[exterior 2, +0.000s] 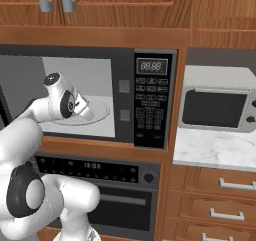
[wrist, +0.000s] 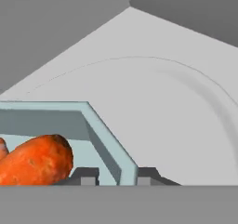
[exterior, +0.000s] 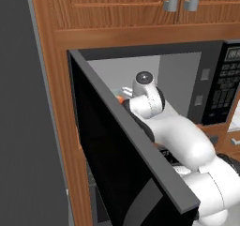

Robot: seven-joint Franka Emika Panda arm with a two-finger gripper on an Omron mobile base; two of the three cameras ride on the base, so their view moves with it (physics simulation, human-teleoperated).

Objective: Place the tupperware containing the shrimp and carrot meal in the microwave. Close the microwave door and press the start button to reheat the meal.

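In the left base view, the microwave door [exterior: 126,159] stands wide open and the arm reaches into the microwave [exterior: 187,79].

In the right base view, the display reads "88:88".

In the hand view, the hand [wrist: 114,177] grips the tupperware [wrist: 104,139] by its rim, carrying the shrimp and carrot meal [wrist: 35,160] over the turntable [wrist: 186,121].

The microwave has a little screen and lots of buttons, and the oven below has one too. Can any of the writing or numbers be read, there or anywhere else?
Microwave display: "88:88".
Keypad buttons: marks are there, too small to read.
Oven control panel display: looks like "13:03", but it is blurred, so I am unsure.
Countertop appliance: no readable text.
Tupperware at the gripper: no label.
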